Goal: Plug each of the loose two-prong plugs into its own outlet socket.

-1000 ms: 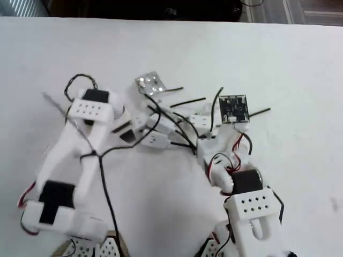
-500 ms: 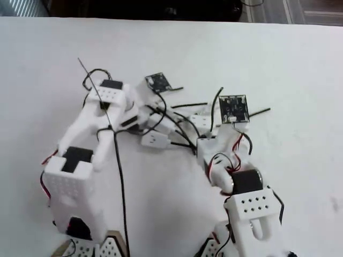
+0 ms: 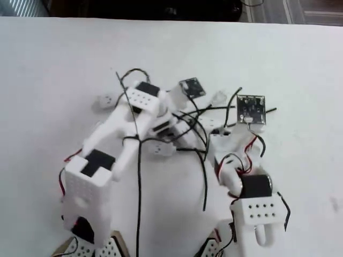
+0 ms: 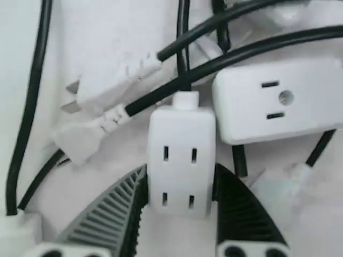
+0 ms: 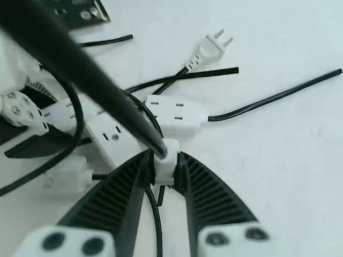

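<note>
White against the tabletop (image 3: 268, 53): grips an outlet block (image 4: 181, 160) with the left end effector (image 4: 179, 206), amid black cords (image 4: 32, 80). Clamps the right end effector (image 5: 165, 175) on a plug (image 5: 167, 160) just beside a second outlet (image 5: 174, 115).

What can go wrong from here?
1. Black cords cross over the two-socket outlet held in the left gripper; moving it may drag the neighbouring outlet and loose plugs.
2. The right gripper pinches its plug with prongs hidden, so alignment may be off.
</note>
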Controlling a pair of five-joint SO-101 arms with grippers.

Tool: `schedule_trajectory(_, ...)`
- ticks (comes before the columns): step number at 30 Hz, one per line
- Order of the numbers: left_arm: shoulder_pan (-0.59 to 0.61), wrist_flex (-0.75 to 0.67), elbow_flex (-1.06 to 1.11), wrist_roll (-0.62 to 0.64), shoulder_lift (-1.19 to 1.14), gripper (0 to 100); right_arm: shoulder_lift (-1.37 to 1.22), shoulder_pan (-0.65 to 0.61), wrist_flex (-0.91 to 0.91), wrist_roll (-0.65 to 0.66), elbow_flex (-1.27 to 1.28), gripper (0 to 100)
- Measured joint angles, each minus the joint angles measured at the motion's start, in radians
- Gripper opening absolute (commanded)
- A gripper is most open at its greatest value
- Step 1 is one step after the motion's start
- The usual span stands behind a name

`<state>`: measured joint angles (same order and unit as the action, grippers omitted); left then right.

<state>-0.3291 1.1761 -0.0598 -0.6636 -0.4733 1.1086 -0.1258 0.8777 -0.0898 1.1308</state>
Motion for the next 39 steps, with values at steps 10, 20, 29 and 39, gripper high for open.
schedule_trajectory(10,0.009,0.141,-0.044,0.060,0.003,2,0.166,0.012,0.020,0.000,0.055,1.8)
schedule_trajectory(20,0.242,0.003,0.281,-0.080,0.239,5,0.169,-0.083,0.020,0.000,0.055,1.8)
schedule_trajectory(29,0.288,-0.147,0.390,0.011,0.253,32,0.049,-0.252,0.021,0.040,-0.002,1.8)
schedule_trajectory(39,0.379,-0.055,0.396,0.109,0.557,32,-0.212,-0.298,0.021,0.044,-0.201,1.8)
